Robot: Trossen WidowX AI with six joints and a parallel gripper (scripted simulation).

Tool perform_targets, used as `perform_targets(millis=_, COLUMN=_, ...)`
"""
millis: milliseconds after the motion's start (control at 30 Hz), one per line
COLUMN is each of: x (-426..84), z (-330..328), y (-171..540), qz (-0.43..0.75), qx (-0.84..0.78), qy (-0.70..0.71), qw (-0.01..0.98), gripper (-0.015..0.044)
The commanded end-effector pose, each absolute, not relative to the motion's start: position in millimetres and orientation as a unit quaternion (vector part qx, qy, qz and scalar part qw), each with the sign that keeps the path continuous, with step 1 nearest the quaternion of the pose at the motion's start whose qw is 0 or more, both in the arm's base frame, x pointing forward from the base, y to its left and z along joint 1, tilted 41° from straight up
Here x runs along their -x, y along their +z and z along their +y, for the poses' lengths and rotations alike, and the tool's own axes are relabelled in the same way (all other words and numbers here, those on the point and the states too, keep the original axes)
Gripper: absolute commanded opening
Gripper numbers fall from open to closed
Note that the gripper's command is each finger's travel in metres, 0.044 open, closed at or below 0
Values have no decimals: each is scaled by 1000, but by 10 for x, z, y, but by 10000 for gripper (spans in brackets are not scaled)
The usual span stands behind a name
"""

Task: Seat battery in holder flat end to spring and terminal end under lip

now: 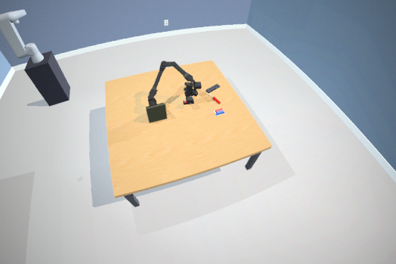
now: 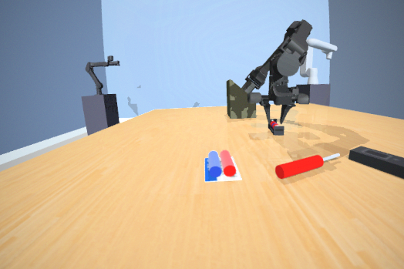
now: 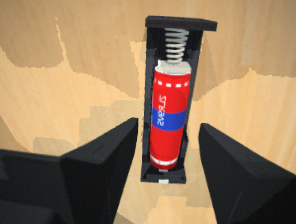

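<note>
From the top view, the arm is seen bent over the wooden surface [image 1: 181,147], with the pincer [image 1: 190,98] lowered near a black bar [image 1: 213,88], a red-handled tool [image 1: 215,99] and a small card with two cylinders [image 1: 219,111]; the battery is too small to be made out here. In the exterior view, the pincer [image 2: 277,119] is held over the holder [image 2: 277,130], its fingers spread to either side of the red battery [image 2: 274,123], which lies in the holder. In the wrist view, the battery [image 3: 169,120] is shown as a red cylinder with a blue band and white lettering, lying lengthwise and straight in the black holder [image 3: 148,75], one end met by the coiled spring [image 3: 175,45], the other near the lower end wall. The fingers are seen parted, clear of the holder's sides, and nothing is gripped.
</note>
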State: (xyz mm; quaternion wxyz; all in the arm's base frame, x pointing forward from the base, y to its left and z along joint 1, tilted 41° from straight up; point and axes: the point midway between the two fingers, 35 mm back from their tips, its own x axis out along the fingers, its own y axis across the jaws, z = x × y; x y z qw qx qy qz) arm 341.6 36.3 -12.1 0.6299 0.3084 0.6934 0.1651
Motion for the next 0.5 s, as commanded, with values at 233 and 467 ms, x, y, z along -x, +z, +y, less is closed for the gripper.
perform_targets(millis=233, x=-3361, z=-117, y=425, qz=692, qx=-303, qy=166, qw=634, gripper=426)
perform_targets(millis=467, x=-3350, z=-131, y=412, qz=692, qx=-303, qy=166, qw=634, gripper=440)
